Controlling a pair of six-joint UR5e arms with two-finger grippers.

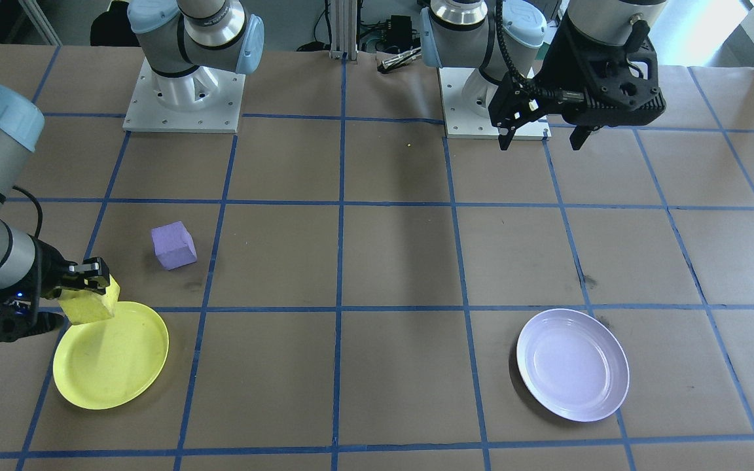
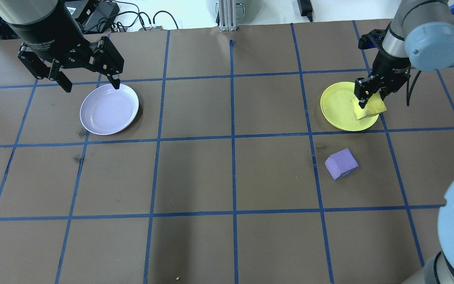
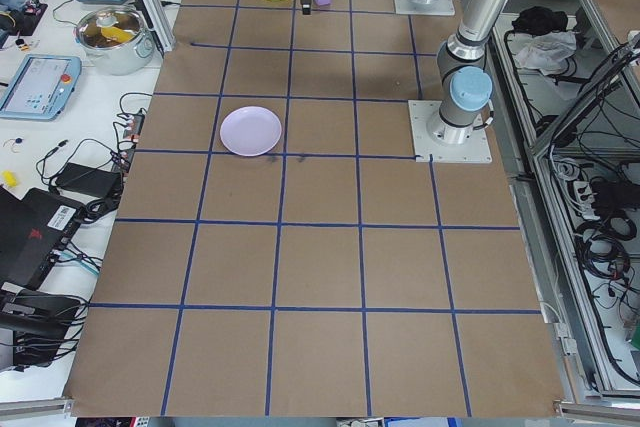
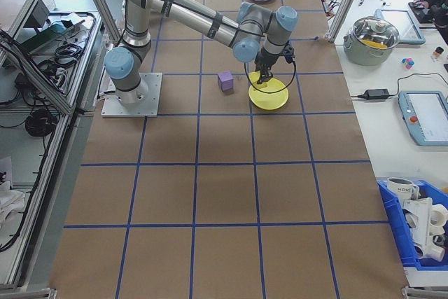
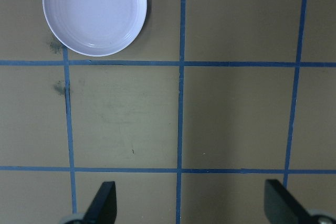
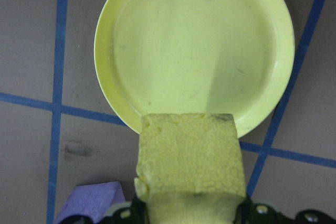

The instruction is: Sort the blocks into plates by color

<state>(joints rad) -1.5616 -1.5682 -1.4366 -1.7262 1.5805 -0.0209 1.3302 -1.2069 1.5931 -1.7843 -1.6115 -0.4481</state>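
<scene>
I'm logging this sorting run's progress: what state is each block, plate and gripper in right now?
yellow block: held in the right gripper above the yellow plate's edge, not yet released.
purple block: resting on the table, outside both plates.
yellow plate: nothing resting in it.
lavender plate: nothing in it.
right gripper: shut on the yellow block.
left gripper: open, holding nothing, raised near the lavender plate.

Two silver-grey tubular arms with pale blue joint caps, each on a square white base plate [image 1: 184, 98] with screw holes. Black left gripper [image 2: 89, 83] bears white lettering; black cable loops beside the black right gripper [image 2: 369, 96].
</scene>
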